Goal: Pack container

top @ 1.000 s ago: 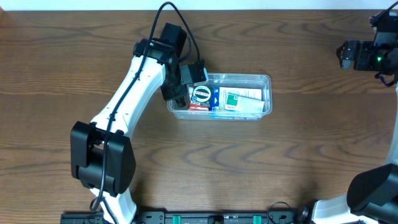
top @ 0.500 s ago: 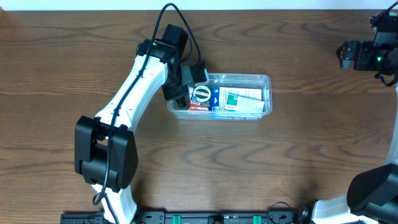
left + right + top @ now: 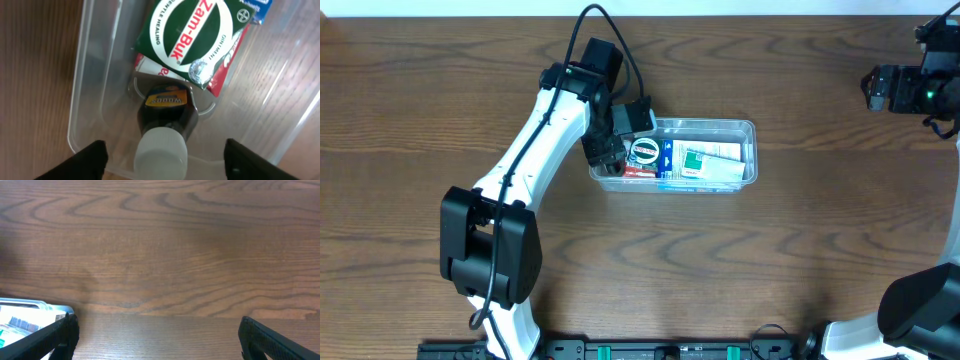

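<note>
The clear plastic container lies at the table's middle. In the left wrist view its left end holds a small dark bottle with a white cap, lying below a green Zam-Buk packet. My left gripper hangs over that end, open, its fingers well apart on either side of the cap and not touching it. My right gripper stays at the far right back, open over bare wood, with nothing between its fingers.
Beside the Zam-Buk packet the tub holds a red and white packet and a green and white box. The container's corner shows at the left edge of the right wrist view.
The left gripper's jaws have opened wide, letting go of the bottle inside the container. The right arm has not moved.
</note>
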`<state>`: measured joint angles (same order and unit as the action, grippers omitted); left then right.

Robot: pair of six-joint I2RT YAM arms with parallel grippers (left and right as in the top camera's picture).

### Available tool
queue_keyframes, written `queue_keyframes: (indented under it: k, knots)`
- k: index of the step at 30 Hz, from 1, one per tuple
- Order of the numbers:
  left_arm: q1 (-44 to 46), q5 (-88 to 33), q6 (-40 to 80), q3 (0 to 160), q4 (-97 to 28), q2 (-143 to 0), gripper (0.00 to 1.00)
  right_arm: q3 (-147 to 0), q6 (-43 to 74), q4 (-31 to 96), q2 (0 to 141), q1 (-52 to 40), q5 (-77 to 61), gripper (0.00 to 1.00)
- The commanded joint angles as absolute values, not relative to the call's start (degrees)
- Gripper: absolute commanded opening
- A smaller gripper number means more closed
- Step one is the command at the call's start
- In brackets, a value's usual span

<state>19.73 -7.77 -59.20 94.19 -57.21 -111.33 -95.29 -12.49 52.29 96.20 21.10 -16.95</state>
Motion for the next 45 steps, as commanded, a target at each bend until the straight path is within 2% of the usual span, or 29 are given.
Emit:
queue_keyframes:
  k: [1,2,3,11,15,22,26,38,45]
  knots:
    - [20.6,-8.5,-59.4,94.6,-57.3,-110.1,0.88,-95.8,-11.8,52.3,96.1,21.4,-17.3,0.99]
    - [20.9,-8.5,-59.3,95.0,-57.2,-109.5,0.96,-95.8,-11.8,52.3,96.1,21.4,-17.3,0.99]
    - [21.1,-8.5,-59.2,95.4,-57.3,-108.9,0.98,-95.8,-11.8,52.3,96.1,21.4,-17.3,0.99]
    - [21.7,-8.4,-50.8,96.7,-56.3,-99.8,0.98,-95.8,-11.8,52.3,96.1,21.4,-17.3,0.99]
    - [21.7,-8.4,-41.3,96.7,-56.0,-93.6,0.98,-95.8,-11.8,52.3,96.1,21.4,-17.3,0.99]
    - [21.7,-8.4,-15.9,96.7,-59.3,-84.0,0.98,-95.8,-11.8,52.3,96.1,21.4,-17.3,0.99]
    - [21.7,-8.4,-8.1,96.7,-61.9,-80.8,0.98,-95.8,-11.8,52.3,96.1,21.4,-17.3,0.99]
    - [21.7,-8.4,-7.6,96.6,-67.6,-79.7,0.98,-95.8,-11.8,52.3,96.1,21.4,-17.3,0.99]
    - [21.6,-4.3,-7.8,96.2,-81.1,-79.7,0.98,-95.8,-11.8,52.3,96.1,21.4,-17.3,0.99]
